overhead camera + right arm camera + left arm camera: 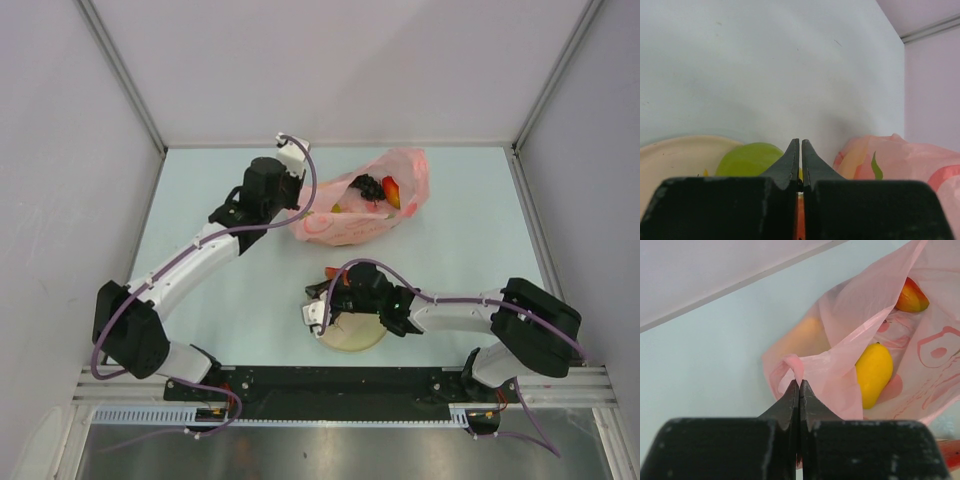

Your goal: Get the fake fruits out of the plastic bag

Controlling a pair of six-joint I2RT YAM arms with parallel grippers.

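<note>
The pink plastic bag (pixel 345 225) lies at the table's middle back with its mouth open. My left gripper (pixel 799 382) is shut on a fold of the bag's rim (pixel 792 362). Inside the bag lie a yellow mango (pixel 874 372), a red-yellow fruit (pixel 911 296) and a dark grape bunch (pixel 368 186). My right gripper (pixel 800 141) is shut over the cream plate (pixel 352 342). A red-orange fruit (pixel 334 272) sits at its tips and shows as an orange strip (pixel 799 217) in the slit between the fingers. A green pear (pixel 747 159) lies on the plate (pixel 675 155).
Grey walls close in the table on the left, back and right. The bag (pixel 900 160) bulges close behind my right gripper. The arms' black base rail (pixel 340 385) runs along the near edge.
</note>
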